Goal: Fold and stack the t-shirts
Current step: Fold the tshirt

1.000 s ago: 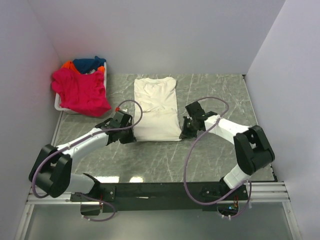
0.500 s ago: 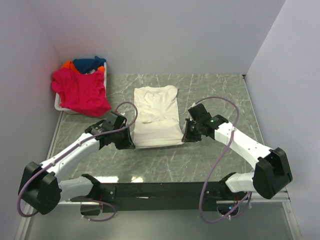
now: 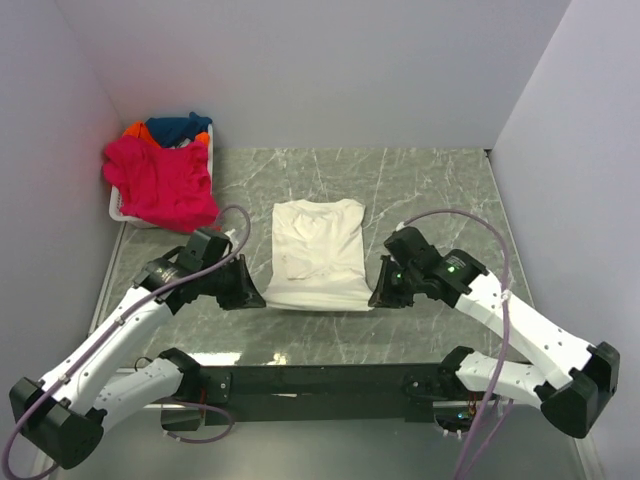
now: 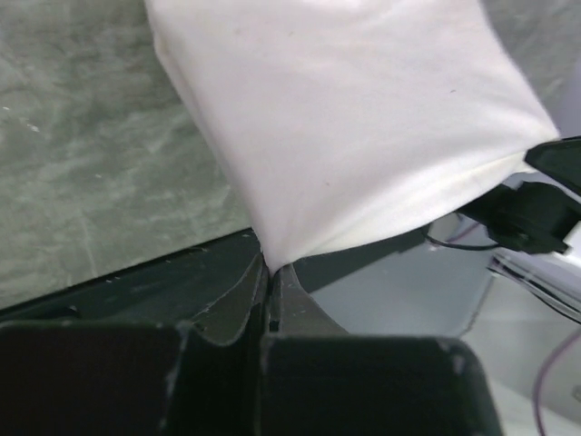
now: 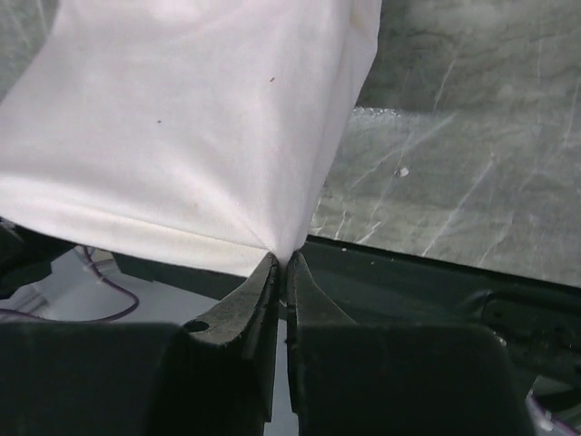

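The cream t-shirt [image 3: 320, 255] lay folded at the centre of the table [image 3: 430, 180]. The left end effector [image 4: 270, 272] pinched its 7 o'clock corner, and the right end effector [image 5: 282, 268] pinched its 5 o'clock corner. The pink t-shirt [image 3: 160, 185] draped over the basket [image 3: 118, 212] at 10 o'clock.

A green-grey marbled counter [image 3: 430, 190] is shut in by plain pale walls: a back wall [image 3: 330, 70], a left wall [image 3: 40, 220] and a right wall [image 3: 590, 170]. The light is soft and even. A black rail [image 3: 320, 382] runs along the near edge, and a white basket [image 3: 116, 212] sits in the far left corner.
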